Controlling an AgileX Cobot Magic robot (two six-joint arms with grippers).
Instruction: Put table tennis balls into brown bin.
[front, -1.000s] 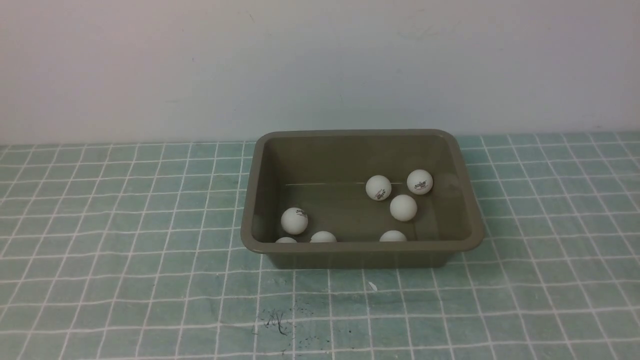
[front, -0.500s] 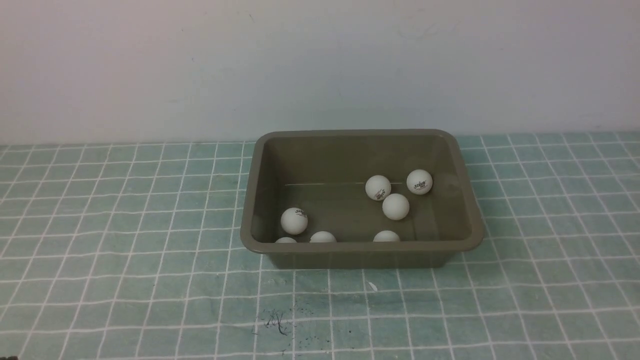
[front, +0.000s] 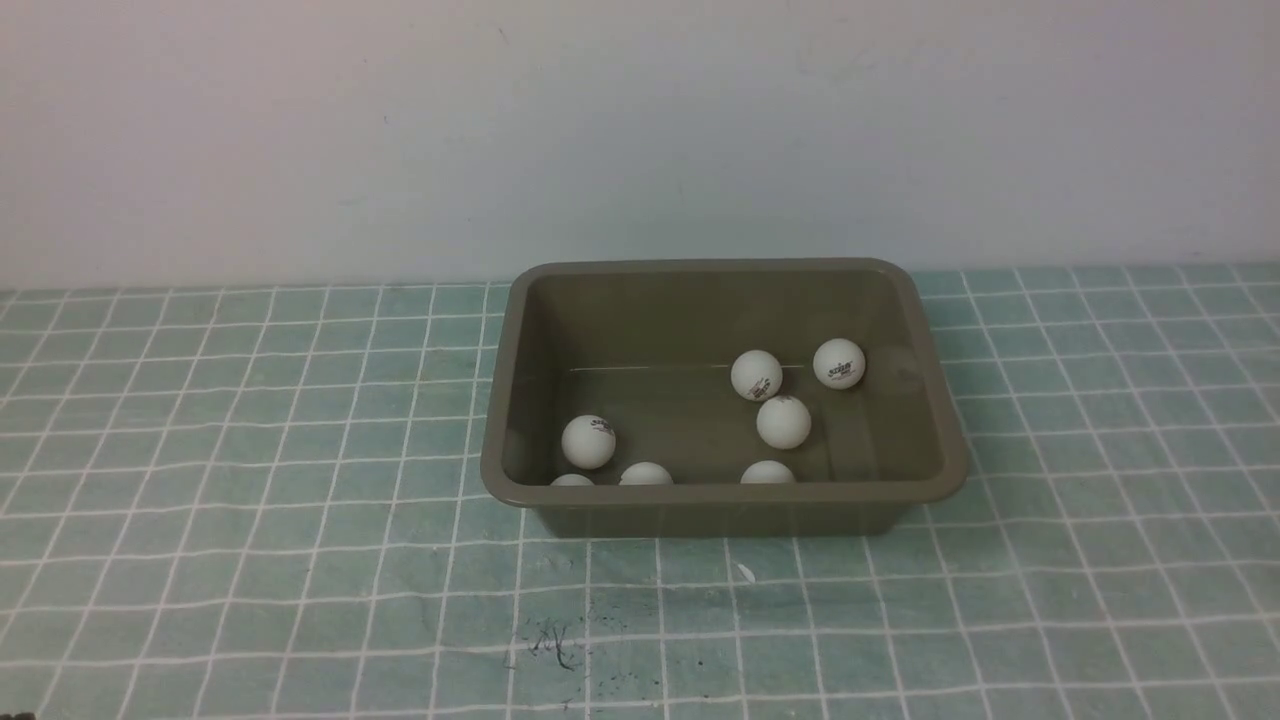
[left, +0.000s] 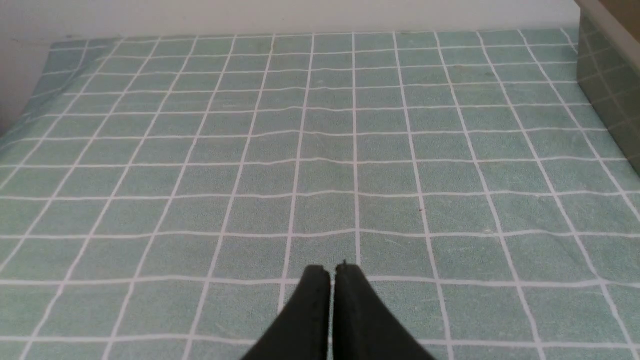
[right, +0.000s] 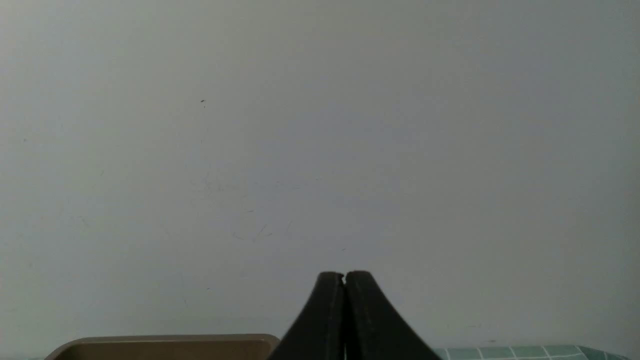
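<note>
Holding seven balls (front: 784, 421) — all inside the bin (front: 500, 400) on the checked cloth (front: 250, 500), three half-hidden behind its near wall, none seen outside. Left gripper (left: 332, 270) clenched, empty, low over cloth beside bin; right gripper (right: 344, 275) clenched, empty, raised twd wall. Task looks done — nothing left to load, as far as visible.

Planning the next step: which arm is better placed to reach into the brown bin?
Probably right: the right fingers point at the wall, but are raised higher than the rim of the brown bin; the left fingers aim at cloth, bin off to the side.
</note>
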